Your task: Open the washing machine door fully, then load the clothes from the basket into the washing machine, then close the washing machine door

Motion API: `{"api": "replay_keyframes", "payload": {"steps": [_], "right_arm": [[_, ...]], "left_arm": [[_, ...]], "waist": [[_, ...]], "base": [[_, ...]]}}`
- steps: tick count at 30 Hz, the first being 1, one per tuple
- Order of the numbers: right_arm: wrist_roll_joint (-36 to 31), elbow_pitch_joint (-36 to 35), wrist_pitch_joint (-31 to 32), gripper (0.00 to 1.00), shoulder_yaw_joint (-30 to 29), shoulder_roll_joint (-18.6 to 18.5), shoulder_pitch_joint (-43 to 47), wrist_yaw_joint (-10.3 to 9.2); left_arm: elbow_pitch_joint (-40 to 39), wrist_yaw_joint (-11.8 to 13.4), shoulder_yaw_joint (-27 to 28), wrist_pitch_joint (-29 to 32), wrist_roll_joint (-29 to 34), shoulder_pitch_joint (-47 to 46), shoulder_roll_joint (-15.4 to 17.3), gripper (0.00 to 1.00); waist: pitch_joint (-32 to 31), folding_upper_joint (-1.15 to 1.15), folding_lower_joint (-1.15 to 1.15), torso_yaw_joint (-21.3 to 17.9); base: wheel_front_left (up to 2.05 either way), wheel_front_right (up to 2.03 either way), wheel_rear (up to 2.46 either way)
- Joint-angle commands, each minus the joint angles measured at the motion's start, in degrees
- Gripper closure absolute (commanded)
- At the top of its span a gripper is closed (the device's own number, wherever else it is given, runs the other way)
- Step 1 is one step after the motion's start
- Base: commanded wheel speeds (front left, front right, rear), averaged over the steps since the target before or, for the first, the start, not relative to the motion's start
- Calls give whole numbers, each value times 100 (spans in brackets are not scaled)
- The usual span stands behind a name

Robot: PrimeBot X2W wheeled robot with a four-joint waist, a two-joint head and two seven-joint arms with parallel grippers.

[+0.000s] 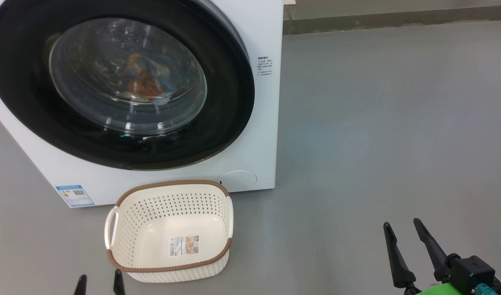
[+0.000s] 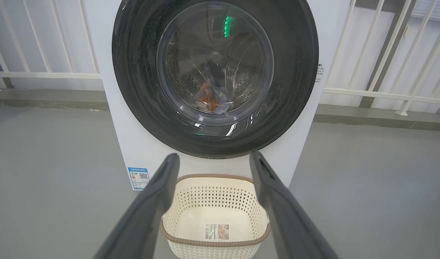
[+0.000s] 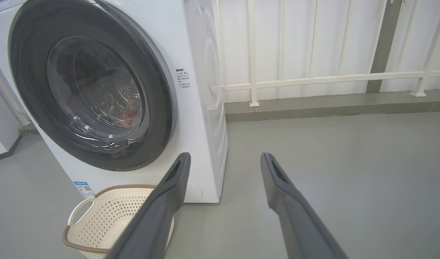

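Our left gripper point(image 1: 100, 275) and right gripper point(image 1: 401, 223) hang spread and empty at seven and five o'clock. At six the basket point(image 1: 172, 205) sits bare; at eleven the clothes point(image 1: 144, 78) lie behind the closed washing machine door point(image 1: 234, 102), so we judge nothing remains.

Head camera looks down, close to washer point(image 1: 269, 123) front. Both wrist cameras sit low, face washer, share basket point(image 2: 214, 194).
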Motion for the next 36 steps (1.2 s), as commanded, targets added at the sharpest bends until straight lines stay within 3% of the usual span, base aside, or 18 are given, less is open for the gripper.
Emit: {"api": "replay_keyframes", "payload": {"steps": [1, 17, 18, 30, 36], "right_arm": [[-75, -151, -28, 0, 136, -20, -73, -9], [-22, -116, -28, 0, 148, 1, -79, -9], [6, 15, 0, 100, 1, 22, 0, 0], [480, 317, 127, 100, -18, 41, -40, 0], [874, 348, 228, 100, -37, 40, -92, -1]], "left_arm": [[-107, -23, 162, -47, 23, -95, 61, 0], [-48, -154, 207, -47, 16, -106, 61, 0], [67, -155, 23, 0, -1, 0, 2, 100], [364, -190, -3, 121, -488, -99, -43, 100], [441, -228, 10, 198, -896, -210, -14, 100]], "waist": [[0, 0, 0, 11], [-12, 0, 0, 47], [-12, 0, 0, 47], [-15, 0, 13, 46], [6, 0, 0, 44]], "base": [[0, 0, 0], [0, 0, 0], [0, 0, 0], [0, 0, 0], [0, 0, 0]]}}
